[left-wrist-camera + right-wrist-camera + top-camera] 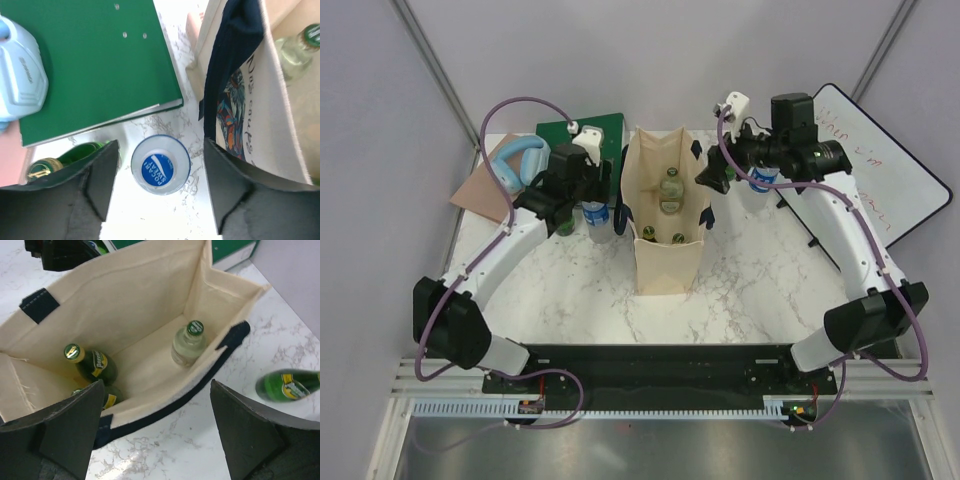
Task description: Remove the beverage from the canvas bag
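Right wrist view has the right claw (156, 400) spread wide and empty over the open canvas bag (125, 300), which stands mid-bench between the arms. I'd go for the clear bottle (188, 343): it's off the wall, so drop straight down and pinch the neck under the cap, avoiding the navy strap (235, 336). Left claw (161, 150) is wide too, straddling a Pocari bottle (160, 169) on the bench (150, 220). One green bottle (92, 365) shows; another hides behind a finger, can't tell how it sits.
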